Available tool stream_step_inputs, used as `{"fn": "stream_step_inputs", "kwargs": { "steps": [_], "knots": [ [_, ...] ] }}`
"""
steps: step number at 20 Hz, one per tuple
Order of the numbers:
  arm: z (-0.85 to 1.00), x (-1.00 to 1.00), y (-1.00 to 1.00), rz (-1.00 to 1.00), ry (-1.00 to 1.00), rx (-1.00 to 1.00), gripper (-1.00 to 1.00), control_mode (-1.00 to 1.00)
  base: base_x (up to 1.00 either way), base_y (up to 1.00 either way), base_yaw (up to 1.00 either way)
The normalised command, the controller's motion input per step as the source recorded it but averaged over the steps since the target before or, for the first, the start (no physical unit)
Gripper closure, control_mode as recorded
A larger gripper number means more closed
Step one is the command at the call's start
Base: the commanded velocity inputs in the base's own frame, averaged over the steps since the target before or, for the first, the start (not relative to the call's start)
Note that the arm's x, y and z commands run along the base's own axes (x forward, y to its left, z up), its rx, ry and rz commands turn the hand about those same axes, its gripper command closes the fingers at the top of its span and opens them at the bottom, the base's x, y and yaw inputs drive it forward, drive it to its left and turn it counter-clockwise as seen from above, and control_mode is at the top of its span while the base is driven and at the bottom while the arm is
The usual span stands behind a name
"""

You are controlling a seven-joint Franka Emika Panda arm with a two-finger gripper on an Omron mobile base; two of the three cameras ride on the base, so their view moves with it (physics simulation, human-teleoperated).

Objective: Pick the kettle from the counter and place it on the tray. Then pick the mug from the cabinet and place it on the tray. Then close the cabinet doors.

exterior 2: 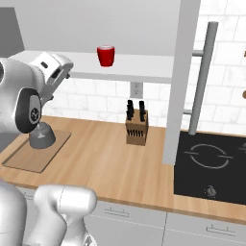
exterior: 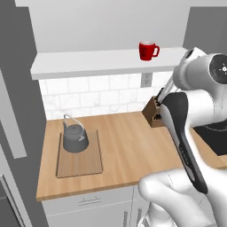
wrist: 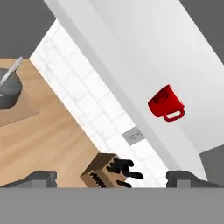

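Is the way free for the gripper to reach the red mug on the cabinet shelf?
Probably yes. The mug stands alone on the open cabinet shelf; the open gripper faces it with nothing between.

A squat dark grey metal kettle (exterior: 74, 137) sits on a flat light-brown wooden tray (exterior: 80, 165). The long butcher-block counter (exterior: 128, 150) is a warmer light wood with plank grain. A small bright red mug (exterior: 147, 50) stands on the pale grey cabinet shelf (exterior: 88, 62). White marbled tiles (exterior: 97, 95) back a brown knife block (exterior 2: 136, 127) with black handles.
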Motion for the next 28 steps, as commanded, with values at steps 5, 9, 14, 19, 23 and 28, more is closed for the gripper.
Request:
{"fn": "stream_step_inputs", "kwargs": {
  "steps": [5, 9, 14, 19, 23, 28],
  "knots": [
    [0.56, 0.15, -0.51, -0.26, 0.16, 0.34, -1.0, -1.0, 0.0, 0.0, 0.0],
    [0.19, 0.31, -0.55, -0.04, 0.0, 0.46, -1.0, -1.0, 0.0, 0.0, 0.0],
    [0.01, 0.51, -0.42, 0.0, 0.0, 0.41, -1.0, -1.0, 0.0, 0.0, 0.0],
    [0.0, 0.44, -0.21, 0.0, -0.01, 0.34, -1.0, -1.0, 0.0, 0.0, 0.0],
    [-0.03, 0.19, 0.0, 0.0, -0.09, 0.24, -1.0, -1.0, 0.0, 0.0, 0.0],
    [0.0, 0.51, 0.0, 0.0, -0.04, 0.18, -1.0, -1.0, 0.0, 0.0, 0.0]
  ]
}}
